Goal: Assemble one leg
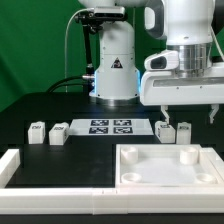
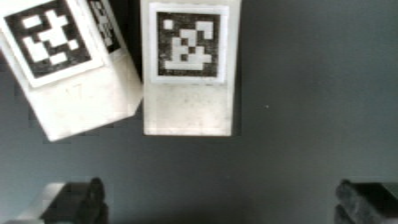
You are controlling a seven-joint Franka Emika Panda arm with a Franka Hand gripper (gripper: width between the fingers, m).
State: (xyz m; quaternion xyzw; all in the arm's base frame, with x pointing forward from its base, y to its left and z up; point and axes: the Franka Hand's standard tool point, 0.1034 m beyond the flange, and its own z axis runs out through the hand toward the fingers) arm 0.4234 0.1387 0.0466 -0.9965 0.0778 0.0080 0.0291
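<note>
The gripper [image 2: 222,203] is hovering open over the leg [image 2: 189,75]. It should be centring well — a tilted leg [image 2: 68,70] is lying just beside

Wrist view: both legs are cropped by the frame edge. Both fingers [image 2: 75,200] are blurred and only partly in frame.

The worktop [image 1: 60,105] is black, showing dark grey in the wrist view. The legs [image 1: 59,132] are white, each carrying a black-and-white square tag of blocky cells, as on the leg [image 2: 189,85] seen close up. The marker board [image 1: 110,127] is white with four black-and-white tags. The panel [image 1: 205,170] and frame [image 1: 10,165] are plain white. The arm [image 1: 185,25] is white, the jaws black, the backdrop [image 1: 30,45] green.
</note>
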